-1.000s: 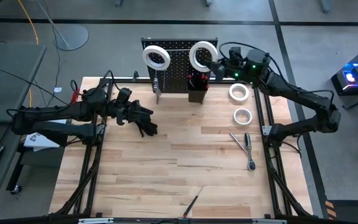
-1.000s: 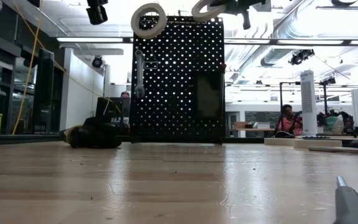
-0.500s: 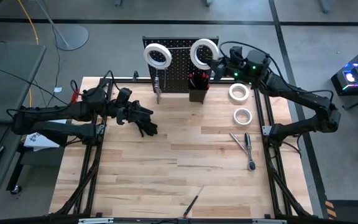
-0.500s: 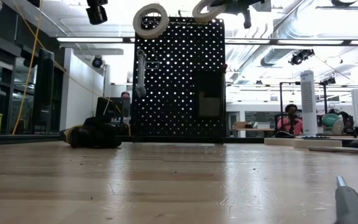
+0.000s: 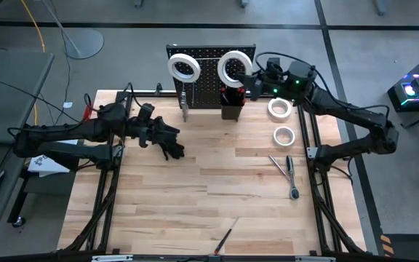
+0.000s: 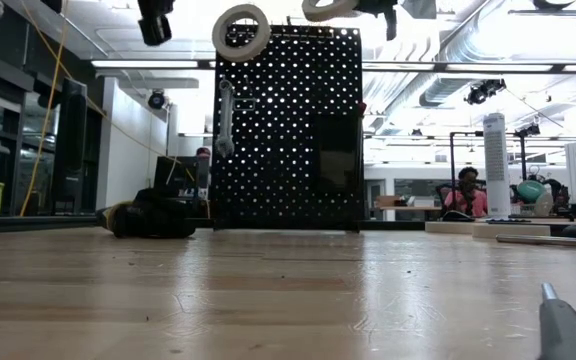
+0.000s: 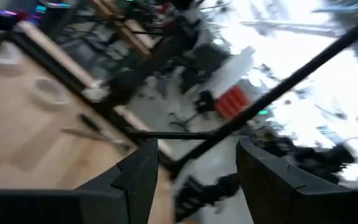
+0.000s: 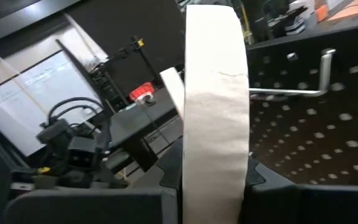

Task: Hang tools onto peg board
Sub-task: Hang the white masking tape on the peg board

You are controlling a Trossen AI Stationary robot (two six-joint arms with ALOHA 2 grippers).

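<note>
Right gripper (image 5: 252, 78) clamps a white tape roll (image 5: 233, 67) edge-on, just beside the silver peg (image 8: 291, 92) projecting from the peg board (image 5: 208, 73); left arm waits well apart.

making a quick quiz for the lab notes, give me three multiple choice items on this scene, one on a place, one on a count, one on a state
1. Where is the left gripper?
A. over the table's left half
B. inside the black bin
C. on top of the peg board

2. How many white tape rolls lie flat on the table?
A. none
B. two
C. five

3. What is the right gripper doing?
A. hanging empty
B. gripping a wrench
C. shut on a tape roll at the peg board

Answers:
1 A, the high view shows it over the wood, left of centre.
2 B, both lie near the right edge.
3 C, the right wrist view shows the roll between its fingers.
</note>
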